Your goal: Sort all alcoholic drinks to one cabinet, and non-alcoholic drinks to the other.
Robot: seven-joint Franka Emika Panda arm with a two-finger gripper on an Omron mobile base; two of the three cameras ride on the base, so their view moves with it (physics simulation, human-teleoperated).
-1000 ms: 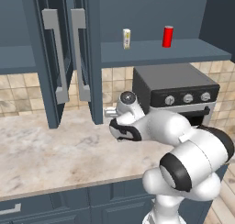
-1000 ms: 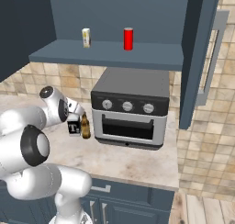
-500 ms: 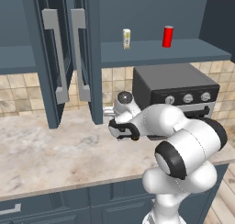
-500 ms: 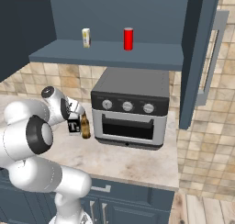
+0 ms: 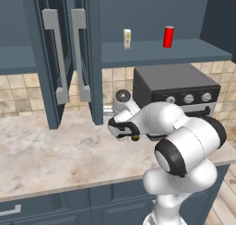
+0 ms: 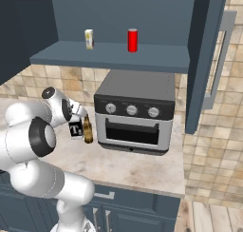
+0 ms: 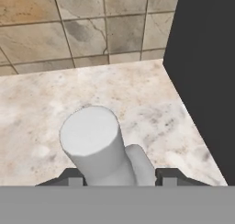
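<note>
The claw (image 7: pixel 120 182) is straddling the upright liquor bottle (image 6: pixel 76 129) from above; its cap is lying directly between the part-open jaws, grip unconfirmed.

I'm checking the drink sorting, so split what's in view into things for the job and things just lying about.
For the job:
- red can and cream can, on the cabinet shelf
- liquor bottle and beer bottle, on the counter
- gripper, over the liquor bottle's cap

Lying about:
- toaster oven
- tiled wall
</note>
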